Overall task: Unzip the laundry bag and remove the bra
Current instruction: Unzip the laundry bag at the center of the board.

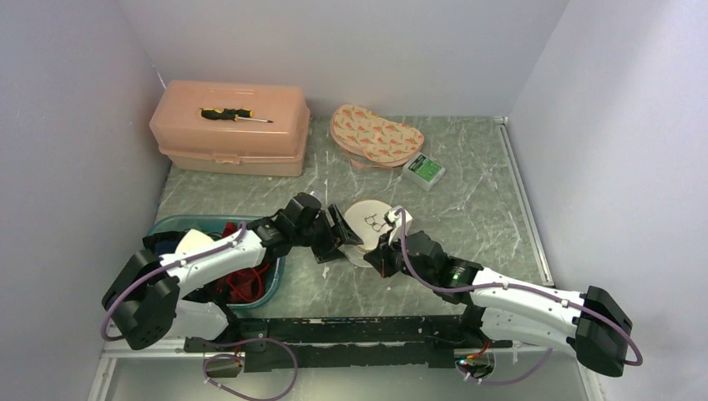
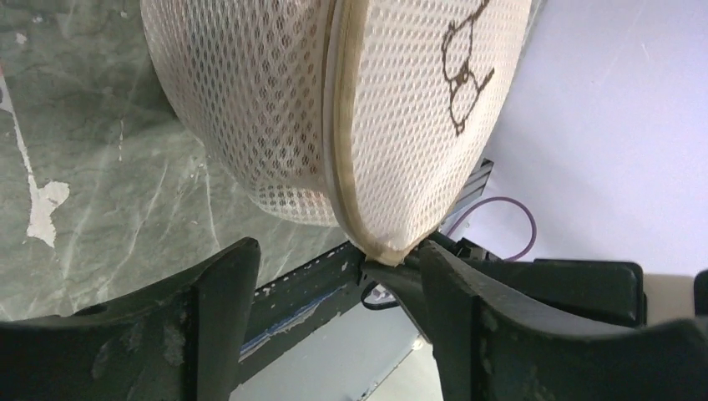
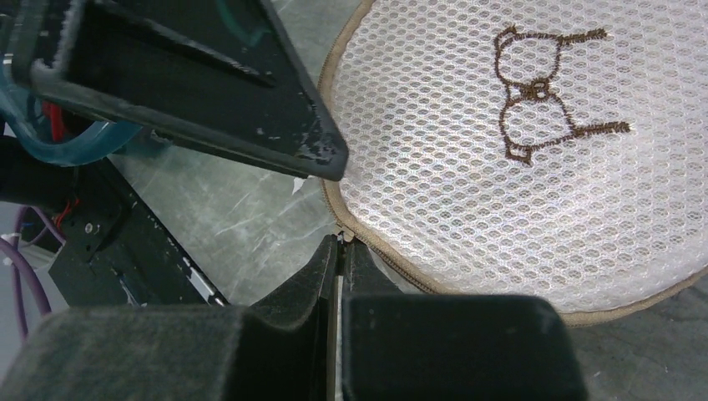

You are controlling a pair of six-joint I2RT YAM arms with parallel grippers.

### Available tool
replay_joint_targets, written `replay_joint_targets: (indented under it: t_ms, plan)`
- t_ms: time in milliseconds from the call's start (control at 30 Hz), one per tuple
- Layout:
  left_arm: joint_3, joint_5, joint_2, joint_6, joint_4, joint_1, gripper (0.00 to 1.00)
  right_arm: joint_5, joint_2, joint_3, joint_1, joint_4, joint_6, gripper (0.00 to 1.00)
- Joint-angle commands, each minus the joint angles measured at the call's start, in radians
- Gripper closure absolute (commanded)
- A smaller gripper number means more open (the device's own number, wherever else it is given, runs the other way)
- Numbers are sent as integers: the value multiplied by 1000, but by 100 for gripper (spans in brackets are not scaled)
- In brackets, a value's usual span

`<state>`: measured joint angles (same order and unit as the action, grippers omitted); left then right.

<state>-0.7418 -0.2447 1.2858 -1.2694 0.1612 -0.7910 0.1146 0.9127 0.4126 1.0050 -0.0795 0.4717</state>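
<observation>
- Two arms meet at the centre of the top view over a grey-green marbled table (image 1: 476, 217), the left from lower left, the right from lower right.
- Round white mesh laundry bag (image 1: 367, 222): tan-trimmed disc with a brown embroidered bra motif, centre of frame. In the left wrist view it (image 2: 275, 109) stands tilted on its edge, the lowest point of its trim raised above the table.
- Right gripper (image 3: 341, 247): fingers pressed together, pinching the tan trim at the bag's (image 3: 501, 150) lower left edge. Whether a zip pull lies between them cannot be told.
- Left gripper (image 2: 338, 251): fingers spread wide and clamping nothing. The bag's lowest edge hangs between them, just beside the finger on the right of the frame. In the right wrist view one of its fingers (image 3: 209, 92) crosses the upper left, its tip beside the trim.
- Bright red fabric: lies in a teal plastic basin (image 1: 188, 220) at lower left, outside the bag and partly hidden by the left arm.
- Peach plastic toolbox (image 1: 230, 134): upper left, with a black-and-yellow screwdriver (image 1: 234, 114) on its lid.
- Patterned peach fabric pouch (image 1: 376, 136): upper centre, with a small green-and-white box (image 1: 424, 170) just beside it at lower right.
</observation>
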Motion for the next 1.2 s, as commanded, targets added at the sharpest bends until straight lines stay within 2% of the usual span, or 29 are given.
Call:
replay_joint_targets:
  t_ms: [0,233,367,467,533,800,1000,1167]
  plan:
    - [-70,34,31,-42,-51,-5,29,-24,-9,51,8,-39,-11,100]
    - [-87,29,65,-57,-78,-5,43,-21,-18,42,13,-32,-12,100]
    - [-96,15,101,-53,-81,-5,58,-16,-21,38,15,-28,-10,100]
    - [-102,1,114,-43,-81,-4,84,2,-31,39,17,-5,-10,100]
    - [-108,3,115,-31,-74,-4,96,28,-44,37,18,21,-6,100]
    - [-126,-15,100,35,-20,17,97,201,-131,9,15,178,60,100]
    - [-104,-52,83,59,-47,46,97,301,-179,-1,9,269,108,100]
    - [-122,-114,92,125,-56,61,97,336,-191,6,-15,310,160,100]
